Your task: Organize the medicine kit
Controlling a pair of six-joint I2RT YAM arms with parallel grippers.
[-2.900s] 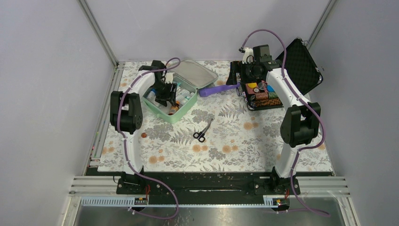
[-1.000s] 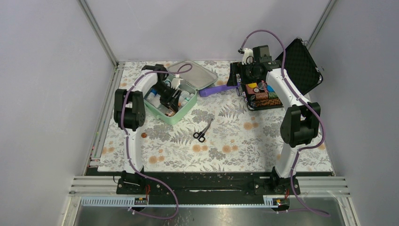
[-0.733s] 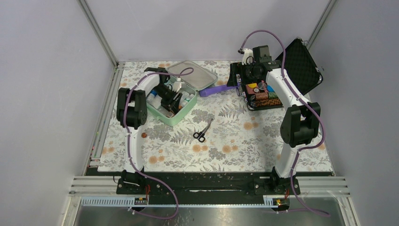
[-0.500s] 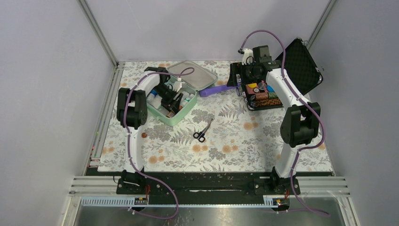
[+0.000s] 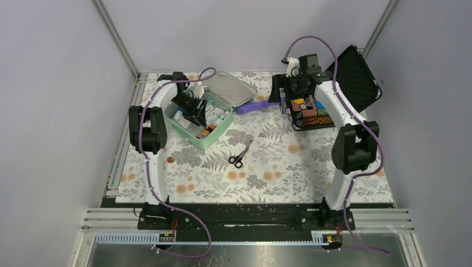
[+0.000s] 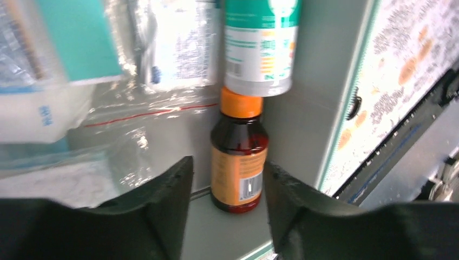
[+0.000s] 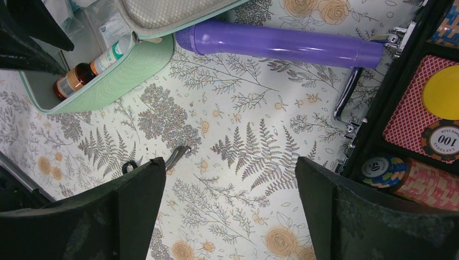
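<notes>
Top external: the medicine kit (image 5: 207, 139) sits open, lid back, at the far left of the floral cloth (image 5: 267, 167), with the left gripper (image 5: 196, 113) over its contents. Left wrist: the jaws stand apart, clamping nothing; a brown bottle (image 6: 238, 162) lies beyond them on the kit's grey floor. Right wrist: the right gripper (image 7: 228, 168) gapes wide and empty above the cloth, near a purple tube (image 7: 281, 43).

- Robot lab cell.
- Plain grey panels (image 5: 55, 111) and aluminium posts (image 5: 116, 39) enclose the floral-covered table (image 5: 278, 178).
- Slotted aluminium rail (image 5: 111, 218) along the table's near edge.
</notes>
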